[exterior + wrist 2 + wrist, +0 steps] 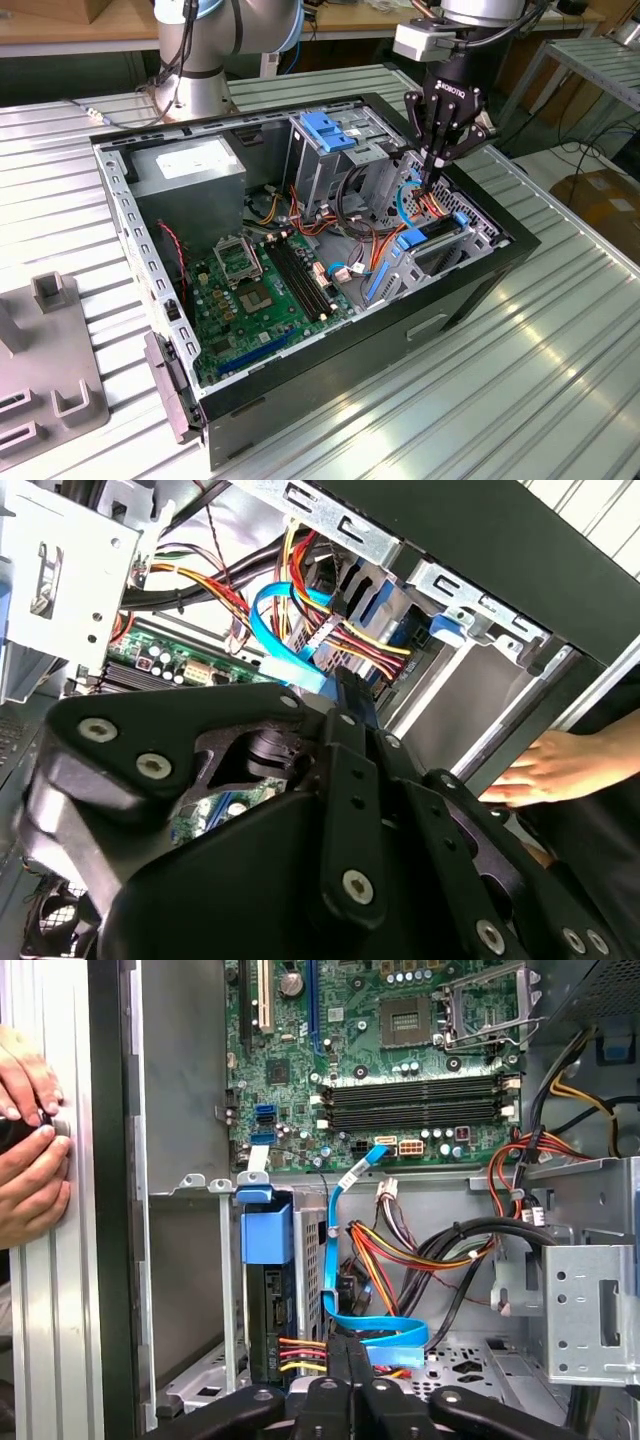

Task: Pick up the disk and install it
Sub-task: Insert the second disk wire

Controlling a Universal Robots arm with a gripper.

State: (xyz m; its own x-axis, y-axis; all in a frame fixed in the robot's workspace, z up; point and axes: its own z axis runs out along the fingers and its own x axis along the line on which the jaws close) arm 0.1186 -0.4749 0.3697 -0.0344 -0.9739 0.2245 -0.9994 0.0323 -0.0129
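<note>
Ribbed metal bench point(560, 380) w/ an open PC case point(480, 290) lying on its side, wooden tables and cardboard boxes behind. Your arm comes in from the top of the exterior view and points the hand point(437, 182) almost straight down into the case's drive bay area, on the exterior view's right. Fingers point(428, 150) look drawn together, tips close w/ barely a gap; in the first wrist view the hand point(350, 1360) shows its tips side by side right at the cable bundle, but you can't tell if anything's pinched between them. The disk point(270, 1310) sits upright in its bay slot, blue rail point(265, 1230) on its end, red/yellow power wires point(303, 1353) plugged in at its near end. Blue flat data cable point(345, 1260) loops just beside the disk and runs under the fingertips. Motherboard point(400, 1070) lies beyond, grey power-supply box point(190, 172) at the far corner, blue latch point(328, 130) on top of the drive cage. A person's hands point(28, 1140) rest on the bench edge just outside the case wall, apart from the hand.
</note>
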